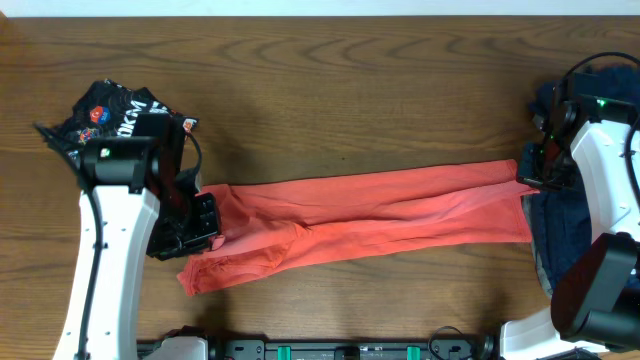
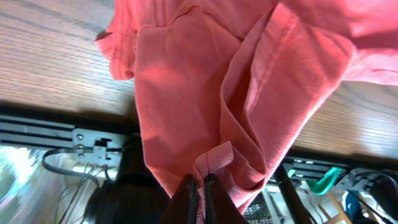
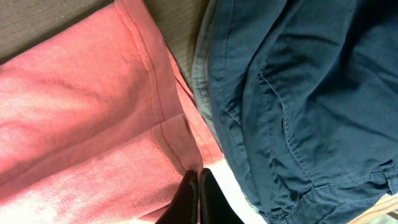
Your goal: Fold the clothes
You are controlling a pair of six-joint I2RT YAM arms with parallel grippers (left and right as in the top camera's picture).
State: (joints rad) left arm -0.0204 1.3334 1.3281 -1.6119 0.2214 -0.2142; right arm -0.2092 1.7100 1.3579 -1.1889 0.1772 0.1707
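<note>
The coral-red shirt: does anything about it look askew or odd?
Yes. The coral-red shirt is pulled into a narrow band between the left pincer and right pincer, not spread flat. Its left end is bunched and creased, and its right end lies against the navy clothes.

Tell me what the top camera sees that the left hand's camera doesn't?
Only the top camera shows the black shirt in the far left corner, the navy clothes at the right, and the right gripper. Only the left wrist camera shows the left gripper shut on a fold of cloth up close, plus cables below the table edge. Both show the red shirt and the wooden table.
</note>
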